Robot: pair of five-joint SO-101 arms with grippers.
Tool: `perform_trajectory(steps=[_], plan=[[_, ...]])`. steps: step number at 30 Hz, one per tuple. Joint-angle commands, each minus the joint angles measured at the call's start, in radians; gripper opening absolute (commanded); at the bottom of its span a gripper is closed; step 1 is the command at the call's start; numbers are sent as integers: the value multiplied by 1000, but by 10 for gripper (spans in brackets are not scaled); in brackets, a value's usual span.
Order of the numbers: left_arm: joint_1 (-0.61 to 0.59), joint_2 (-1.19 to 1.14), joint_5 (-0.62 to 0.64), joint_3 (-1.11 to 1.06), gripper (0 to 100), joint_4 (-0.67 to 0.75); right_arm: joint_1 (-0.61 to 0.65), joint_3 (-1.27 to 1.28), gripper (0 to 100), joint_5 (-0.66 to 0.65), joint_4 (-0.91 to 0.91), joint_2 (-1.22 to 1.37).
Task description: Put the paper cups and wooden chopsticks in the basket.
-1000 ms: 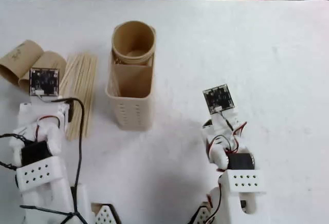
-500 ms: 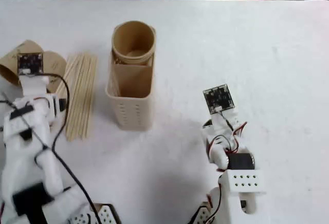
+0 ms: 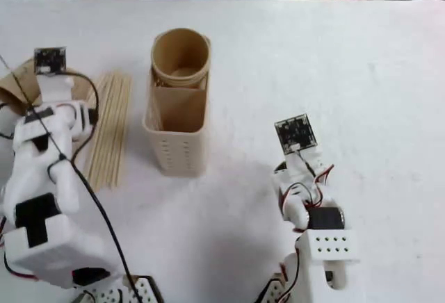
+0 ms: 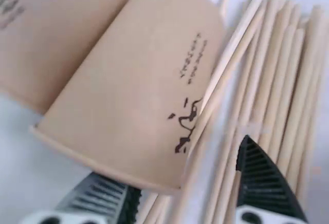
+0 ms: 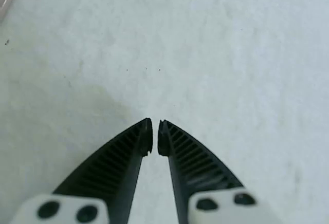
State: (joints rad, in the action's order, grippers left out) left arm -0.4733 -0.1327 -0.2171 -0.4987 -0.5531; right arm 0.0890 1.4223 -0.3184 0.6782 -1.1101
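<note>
**A:** What does the high camera give you?

**B:** A tan basket (image 3: 175, 143) stands on the white table (image 3: 348, 74), with one paper cup (image 3: 181, 53) upright in its far end. The wooden chopsticks (image 3: 111, 122) lie in a bundle just beside it, on my left. Two more paper cups (image 3: 15, 87) lie on their sides past the sticks, partly under my left arm (image 3: 42, 150). My right arm (image 3: 306, 185) sits well apart on the basket's other side.

**A:** And your left wrist?

**B:** My left pincer (image 4: 187, 172) is spread wide over the rim of the nearer lying cup (image 4: 128, 90) and the chopsticks, gripping neither. One chopstick (image 4: 226, 72) rests against that cup's side.

**A:** The right wrist?

**B:** My right pincer (image 5: 154, 131) is clenched on nothing, over bare table.
</note>
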Motion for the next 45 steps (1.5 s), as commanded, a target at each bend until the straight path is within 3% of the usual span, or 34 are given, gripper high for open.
perform_trajectory(steps=[1,4,13,20,26,31,33,40,45], plan=[[38,-10,44,94,271,25,10,-14,38,-2,-16,-13],[48,-30,81,104,264,78,12,-14,38,-2,-16,-13],[51,-104,109,110,106,215,12,-14,35,-41,-16,-13],[50,-108,109,107,25,210,12,-14,35,-44,-16,-13],[50,-64,109,190,23,-72,13,-14,35,-46,-16,-13],[51,93,103,287,23,-354,13,-14,35,-48,-16,-13],[68,180,46,316,23,-436,13,-14,35,-48,-16,-13],[193,544,-127,491,23,-706,13,-14,35,-48,-16,-13],[363,746,-173,605,23,-769,13,-14,35,-48,-16,-13]])
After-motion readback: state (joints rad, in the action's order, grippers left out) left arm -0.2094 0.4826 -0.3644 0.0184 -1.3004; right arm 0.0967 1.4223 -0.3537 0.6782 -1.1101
